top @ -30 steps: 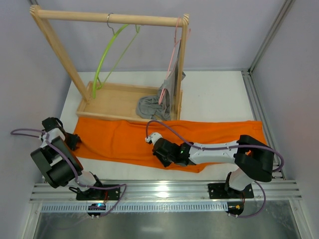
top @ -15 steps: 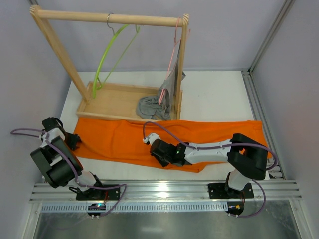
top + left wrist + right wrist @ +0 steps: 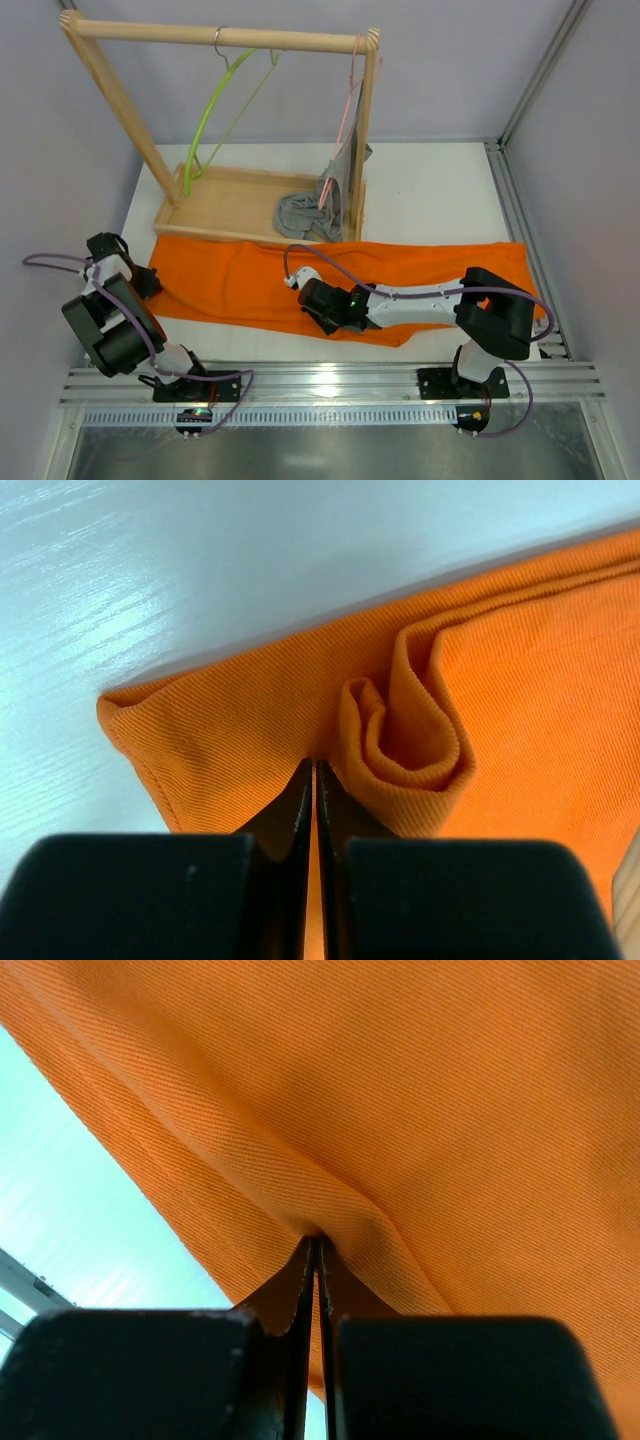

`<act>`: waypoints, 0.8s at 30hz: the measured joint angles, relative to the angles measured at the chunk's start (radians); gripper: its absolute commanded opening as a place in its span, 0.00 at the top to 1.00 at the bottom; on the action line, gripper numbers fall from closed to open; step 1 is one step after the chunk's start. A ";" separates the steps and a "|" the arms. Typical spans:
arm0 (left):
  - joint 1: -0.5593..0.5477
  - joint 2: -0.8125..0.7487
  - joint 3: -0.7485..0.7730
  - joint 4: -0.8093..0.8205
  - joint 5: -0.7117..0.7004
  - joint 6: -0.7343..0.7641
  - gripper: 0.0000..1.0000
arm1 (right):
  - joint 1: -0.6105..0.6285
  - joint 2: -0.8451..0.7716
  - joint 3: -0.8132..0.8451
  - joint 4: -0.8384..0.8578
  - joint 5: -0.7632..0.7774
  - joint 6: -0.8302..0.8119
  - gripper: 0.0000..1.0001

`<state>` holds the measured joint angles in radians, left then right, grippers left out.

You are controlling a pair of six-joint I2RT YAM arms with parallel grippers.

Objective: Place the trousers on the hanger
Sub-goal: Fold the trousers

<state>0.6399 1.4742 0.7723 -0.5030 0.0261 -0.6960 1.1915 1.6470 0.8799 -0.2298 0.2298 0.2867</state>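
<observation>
Since 1 second ago my right arm has slid left along the near hem of the trousers [image 3: 230, 285], and both pairs of jaws have come together. My right gripper [image 3: 318, 1245] is now pinched on that hem: the cloth puckers into a small ridge that runs right into the closed tips. My left gripper [image 3: 312, 770] is closed on the cloth in from the corner at the left end of the trousers, with a rolled fold bunched just right of the tips. The trousers have not shifted.

They lie flat in a long band across the middle of the top view, their far edge touching the wooden tray [image 3: 215, 205]. Bare white table [image 3: 430, 190] shows beyond them at the upper right, and a narrow strip shows along their near edge.

The hanger [image 3: 205, 125], thin and lime green, hangs by its metal hook from the rack's wooden bar [image 3: 220, 37] at the upper left. A pink hanger [image 3: 347, 110] at the bar's right end carries a grey garment [image 3: 300, 212] slumped into the tray. The orange cloth is finely ribbed and matte.
</observation>
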 measured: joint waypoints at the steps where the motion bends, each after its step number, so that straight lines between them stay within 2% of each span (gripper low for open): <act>1: -0.003 0.000 0.004 -0.006 -0.008 0.001 1.00 | 0.000 -0.002 0.012 -0.024 -0.009 0.000 0.97; 9: -0.011 -0.045 0.048 -0.057 -0.080 0.009 1.00 | 0.000 -0.128 0.053 -0.144 -0.085 -0.004 0.96; 18: -0.011 -0.097 0.065 -0.085 -0.119 0.042 1.00 | -0.037 -0.145 0.004 -0.109 -0.219 0.017 0.96; 20: -0.011 -0.093 0.076 -0.092 -0.112 0.054 0.90 | -0.075 -0.146 -0.027 -0.076 -0.275 0.037 0.96; 21: -0.011 -0.090 0.079 -0.092 -0.105 0.058 0.77 | -0.100 -0.148 -0.043 -0.058 -0.304 0.048 0.96; 24: -0.011 -0.081 0.079 -0.092 -0.080 0.073 0.68 | -0.171 -0.149 -0.075 -0.019 -0.362 0.077 0.96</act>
<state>0.6292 1.3933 0.8509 -0.5953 -0.0536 -0.6231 1.0203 1.4982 0.8047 -0.2493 -0.1322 0.3634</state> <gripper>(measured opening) 0.276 0.038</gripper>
